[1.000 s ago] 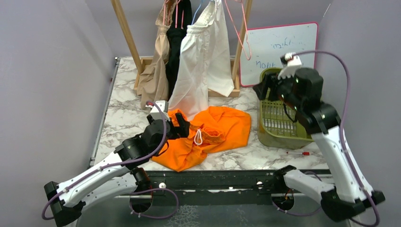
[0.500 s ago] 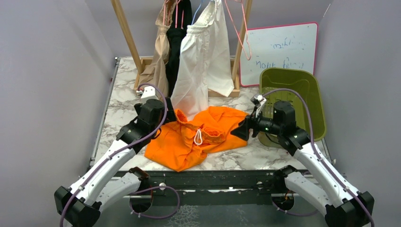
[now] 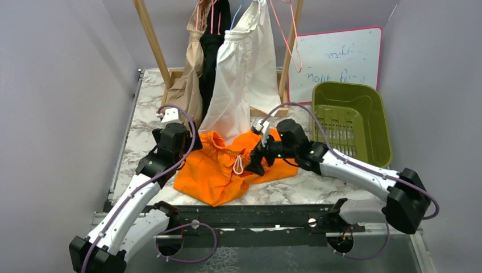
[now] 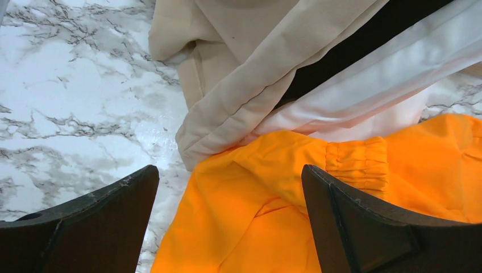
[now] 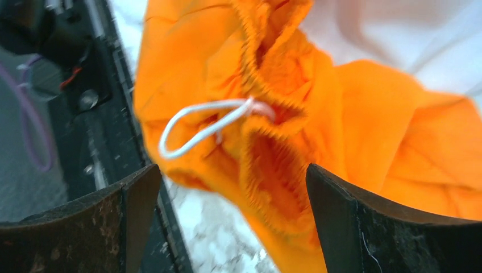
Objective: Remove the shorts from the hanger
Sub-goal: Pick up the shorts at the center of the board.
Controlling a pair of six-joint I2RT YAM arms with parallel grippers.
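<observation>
Orange shorts (image 3: 219,173): off the hanger, crumpled on the tabletop (image 3: 145,133) near the middle, with the gathered waistband and white drawstring (image 5: 207,122) facing up.
Other shorts: the cream-white shorts (image 3: 244,79), black shorts (image 3: 213,62) and tan shorts (image 3: 186,94) hang from the wooden rack (image 3: 150,34) at the far side. Their hems reach down to the tabletop.
Left claw (image 4: 227,182): fingers apart and empty, over the left edge of the orange shorts, just beside the tan hem.
Right claw (image 5: 230,170): fingers spread wide, gripping nothing, poised over the waistband by the drawstring loop.
Change: a second ago the right arm was over the green basket (image 3: 345,86) at the right. It has since swung left to the orange pair. The left arm was above the orange fabric and has drawn back toward the far left, and the fabric has slid slightly left.
Meaning: one pair looks done and three are left. The right claw seems set to take over the freed pair, perhaps to carry it to the basket.
</observation>
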